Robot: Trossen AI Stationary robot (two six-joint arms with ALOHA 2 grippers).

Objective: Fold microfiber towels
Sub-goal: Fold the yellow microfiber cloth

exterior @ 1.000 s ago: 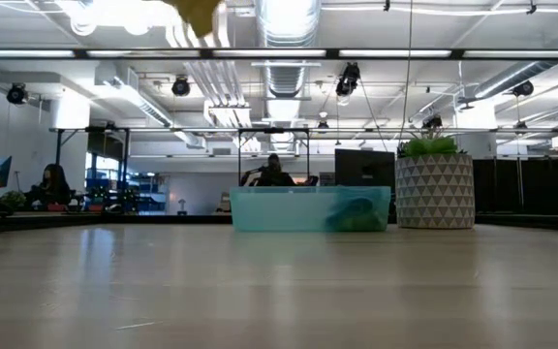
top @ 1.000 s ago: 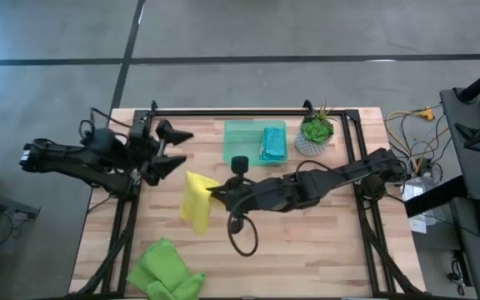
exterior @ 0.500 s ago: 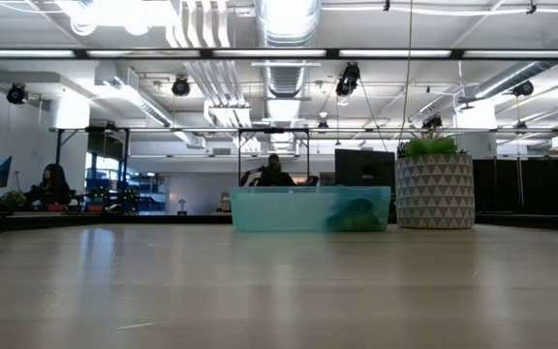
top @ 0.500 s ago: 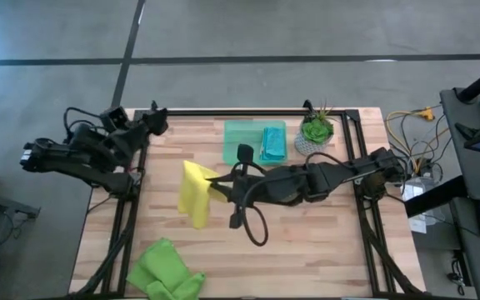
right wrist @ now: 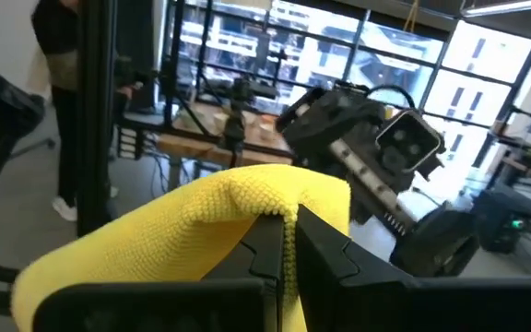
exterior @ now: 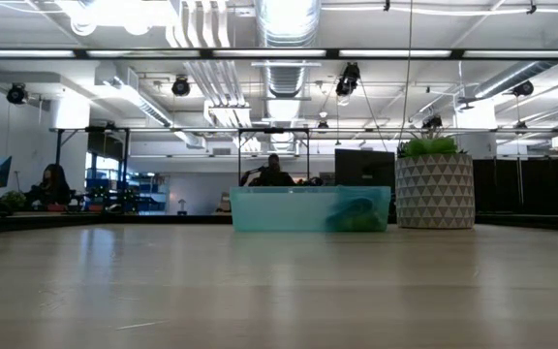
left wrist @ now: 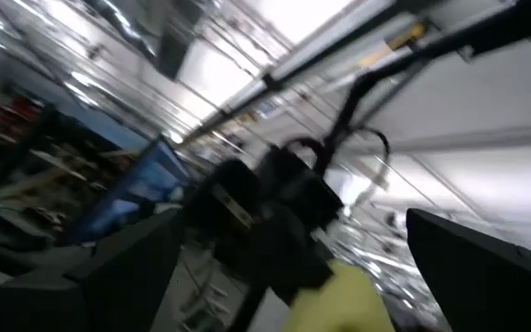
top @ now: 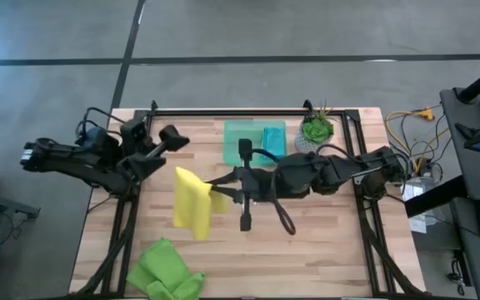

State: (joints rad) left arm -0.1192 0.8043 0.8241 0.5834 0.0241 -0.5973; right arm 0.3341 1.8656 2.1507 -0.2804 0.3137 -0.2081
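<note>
Left claw (top: 167, 148) sits at the surface's (top: 323, 250) left rear, fingers spread apart and holding nothing, just beside the yellow towel (top: 192, 200). That towel hangs off the right claw (top: 215, 185) near mid-surface, draping to the claw's left; the right fingers (right wrist: 325, 254) are pinched together on its edge, seen close in the right wrist view. Green towels (top: 165, 271) lie bunched at the front left edge. Farther right at the rear, a teal towel (top: 273, 140) rests in the tray (top: 242, 133), beside a potted plant (top: 315, 131).
</note>
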